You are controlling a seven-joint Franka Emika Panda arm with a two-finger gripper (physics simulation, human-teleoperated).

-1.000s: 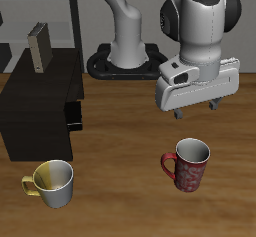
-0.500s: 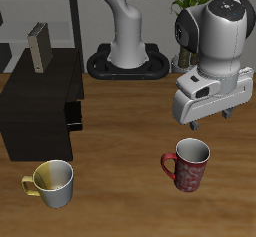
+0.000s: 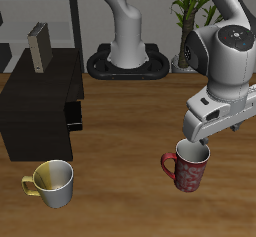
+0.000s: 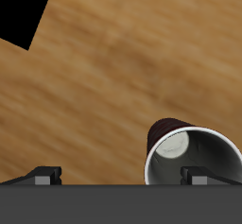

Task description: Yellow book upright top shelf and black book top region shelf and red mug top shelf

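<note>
Jaws look spread wide w/ nothing held between them: in the wrist view the two fingertips [image 4: 45,174] sit far apart, wood and the red mug's near rim between, and the gripper [image 3: 197,141] hangs just above the red mug [image 3: 187,167] at lower right of the exterior frame, its fingers right over the mug's rim; whether they touch it can't be told. Red mug stands upright on the table [image 3: 120,121], pale grey inside showing, handle pointing toward frame left. In the wrist view the same mug [image 4: 184,152] shows from above, pale rim and dark red side, close by one fingertip. Arm's big white wrist housing [image 3: 232,66] rises above the gripper toward upper right of the exterior frame; robot base [image 3: 128,61] stands at top center. The shelf [image 3: 40,106] is the black cabinet at left of frame, well apart from the mug, open compartment facing frame right. Yellow book [image 3: 39,46] stands upright at upper left on the shelf top. A white-and-yellow mug [image 3: 52,182] sits at lower left, in front of the shelf, near the bottom edge. Black book can't be made out in either view. Potted plant [image 3: 187,6] at upper right behind the arm.
</note>
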